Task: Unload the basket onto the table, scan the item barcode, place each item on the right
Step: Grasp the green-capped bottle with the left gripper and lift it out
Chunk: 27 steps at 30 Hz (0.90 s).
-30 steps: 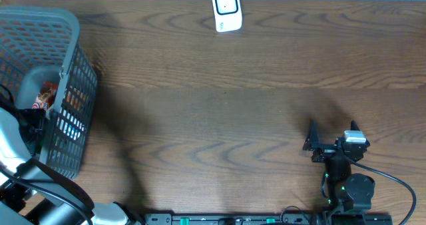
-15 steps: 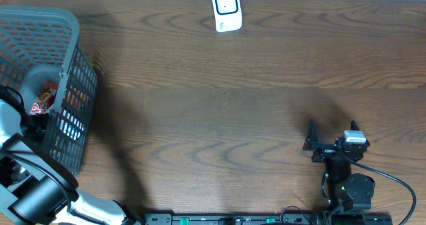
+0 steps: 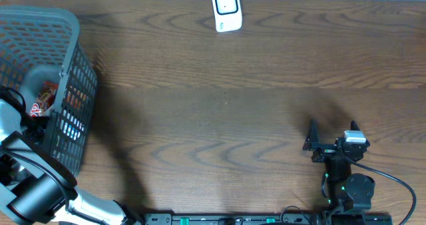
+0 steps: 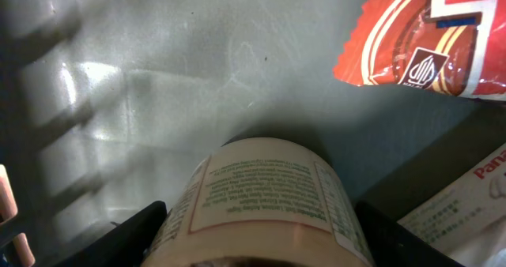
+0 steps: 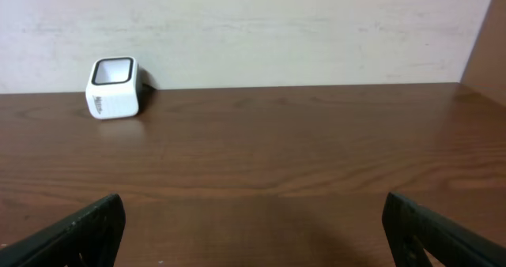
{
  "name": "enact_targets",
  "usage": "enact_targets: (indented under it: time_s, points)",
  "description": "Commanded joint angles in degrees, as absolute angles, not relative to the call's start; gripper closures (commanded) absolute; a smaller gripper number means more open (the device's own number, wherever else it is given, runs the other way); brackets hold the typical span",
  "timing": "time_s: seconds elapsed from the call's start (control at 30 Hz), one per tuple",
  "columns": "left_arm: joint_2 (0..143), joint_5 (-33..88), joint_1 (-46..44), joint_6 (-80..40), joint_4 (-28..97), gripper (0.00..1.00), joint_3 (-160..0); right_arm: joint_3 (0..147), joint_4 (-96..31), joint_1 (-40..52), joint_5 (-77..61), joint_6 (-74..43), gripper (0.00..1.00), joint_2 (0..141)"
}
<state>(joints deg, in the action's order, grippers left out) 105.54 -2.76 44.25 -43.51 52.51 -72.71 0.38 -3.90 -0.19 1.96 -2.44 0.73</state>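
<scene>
L hand [image 4: 257,213] is lowered into the basket [image 3: 74,78], w/ one dark finger [image 4: 126,239] seen at each side of a bottle [image 4: 265,180]. The bottle is seen against the grey basket floor, its cream label w/ fine green print turned to the camera; the text is too small to be read. The L finger looks to be against the bottle's side, but whether the bottle is actually clamped can't be told. Beyond the bottle, a red snack packet [image 4: 427,38] is seen at top R of the wrist view, apart from the bottle. A white carton [image 4: 462,212] w/ red lettering is lying just beside the R finger. From overhead the basket is seen at the far L edge of the worktop [image 3: 219,105], w/ the arm reaching in from the near side.

R hand [image 3: 332,126] is held wide open, raised over bare wood near the front R of the worktop. The scanner [image 3: 227,9], a small white box w/ a dark window, is standing at the back edge, approx. mid-width, well apart from both hands and the basket.
</scene>
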Motion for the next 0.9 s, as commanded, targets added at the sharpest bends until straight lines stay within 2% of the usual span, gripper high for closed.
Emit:
enact_targets:
  time_s: [0.0, 0.27, 0.5, 0.87]
  points:
    - [105.7, -1.5, 44.3, -43.5, 53.1, 0.32, -72.2, 0.3, -4.1, 0.5, 2.3, -3.2, 0.01, 0.6]
    - [101.9, 6.1, 44.3, -40.8, 56.1, 0.32, -77.8, 0.3, -4.1, 0.5, 2.3, -3.2, 0.01, 0.6]
    - [93.0, 15.9, 44.3, -40.8, 58.2, 0.31, -87.7, 0.3, -4.1, 0.5, 2.3, -3.2, 0.01, 0.6]
    - [76.2, 34.0, 41.9, -47.5, 55.2, 0.27, -95.6, 0.3, -4.1, 0.5, 2.3, -3.2, 0.01, 0.6]
